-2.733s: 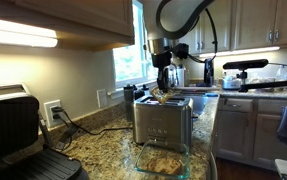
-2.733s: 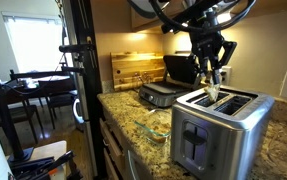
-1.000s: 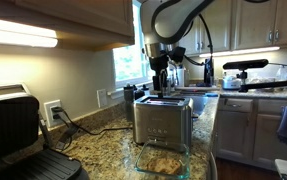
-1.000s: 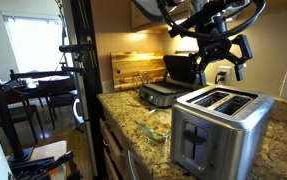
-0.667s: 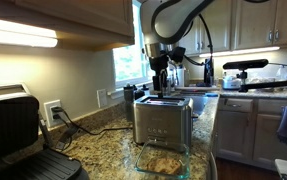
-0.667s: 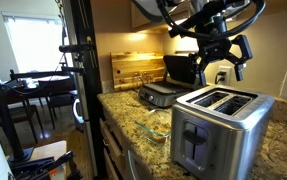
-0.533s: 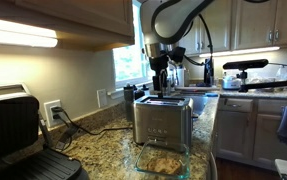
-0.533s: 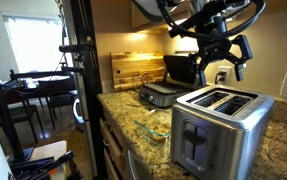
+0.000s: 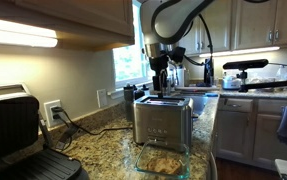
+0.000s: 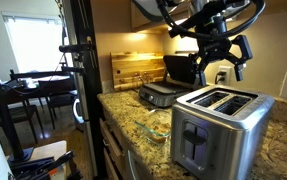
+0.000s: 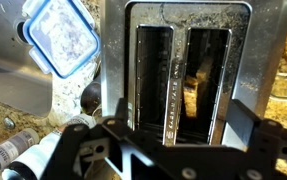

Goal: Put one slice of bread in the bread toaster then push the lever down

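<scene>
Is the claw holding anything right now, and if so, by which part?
Nothing. The claw hangs open above the bread toaster; a slice of bread sits in one slot.

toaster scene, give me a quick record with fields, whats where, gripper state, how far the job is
toaster: steel, two slots on top, on the counter
slice of bread: down in one slot in the wrist view; other slot empty
gripper: open, holding nothing, above the toaster, apart from it
glass dish: in front of the toaster, more slices inside
grill press: lid up, off to the side
progress: bread is in; lever not clearly shown, cannot tell if pushed
</scene>
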`<act>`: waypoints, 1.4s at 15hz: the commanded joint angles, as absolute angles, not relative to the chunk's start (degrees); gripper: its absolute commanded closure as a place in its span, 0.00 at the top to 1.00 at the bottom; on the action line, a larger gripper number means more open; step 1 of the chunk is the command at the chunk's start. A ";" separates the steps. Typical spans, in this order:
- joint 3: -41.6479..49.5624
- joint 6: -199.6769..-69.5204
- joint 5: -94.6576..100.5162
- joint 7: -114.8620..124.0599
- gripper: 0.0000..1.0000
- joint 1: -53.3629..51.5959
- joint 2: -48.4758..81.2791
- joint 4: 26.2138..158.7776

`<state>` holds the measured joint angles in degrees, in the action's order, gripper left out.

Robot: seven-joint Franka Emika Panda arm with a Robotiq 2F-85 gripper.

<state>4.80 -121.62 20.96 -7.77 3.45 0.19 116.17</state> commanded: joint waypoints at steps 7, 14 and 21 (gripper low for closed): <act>4.11 -121.37 20.55 -7.65 1.00 3.51 -0.81 116.86; 4.18 -121.44 19.55 -8.96 1.00 3.74 -2.56 118.01; 5.21 -121.28 19.16 -9.91 1.00 4.54 -5.98 119.59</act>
